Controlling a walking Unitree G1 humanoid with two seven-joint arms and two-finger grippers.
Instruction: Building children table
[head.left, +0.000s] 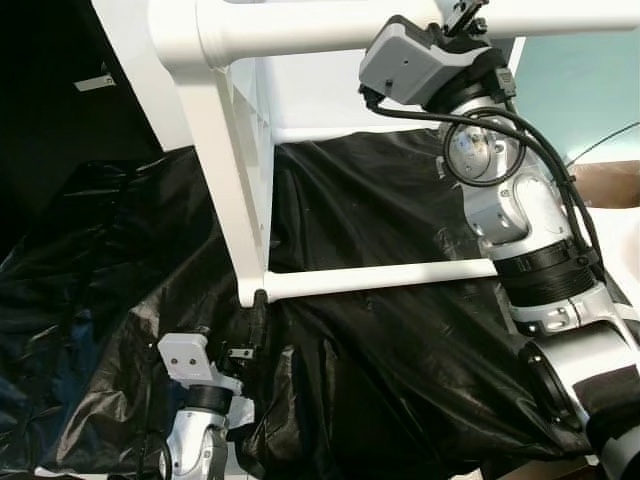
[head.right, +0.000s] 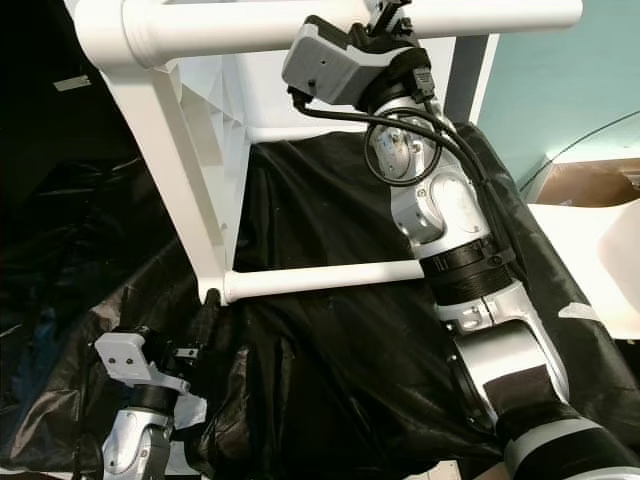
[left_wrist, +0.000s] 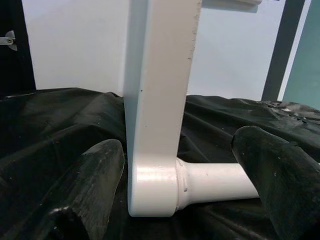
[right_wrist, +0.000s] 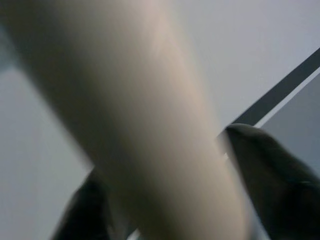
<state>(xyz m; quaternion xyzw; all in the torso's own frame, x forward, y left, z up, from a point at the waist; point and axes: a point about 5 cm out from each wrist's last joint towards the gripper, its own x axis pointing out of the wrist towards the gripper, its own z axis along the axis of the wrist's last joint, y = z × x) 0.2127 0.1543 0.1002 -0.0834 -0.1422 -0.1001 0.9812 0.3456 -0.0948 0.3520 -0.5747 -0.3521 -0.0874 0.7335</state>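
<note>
One white table frame (head.left: 235, 190) stands on the black sheet (head.left: 380, 330), two round bars showing. Right gripper (head.left: 462, 18) jaws clenched around the top bar (head.left: 300, 28); left gripper (left_wrist: 175, 170) jaws released, straddling the frame's bottom corner.

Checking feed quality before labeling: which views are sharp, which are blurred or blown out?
Left eye and right eye views: sharp; the black plastic sheet shows crinkle glare, the white table frame is bright but not clipped. Left wrist view: sharp on the frame's leg, the near fingers soft. Right wrist view: the white rail is too close, fully out of focus.
</note>
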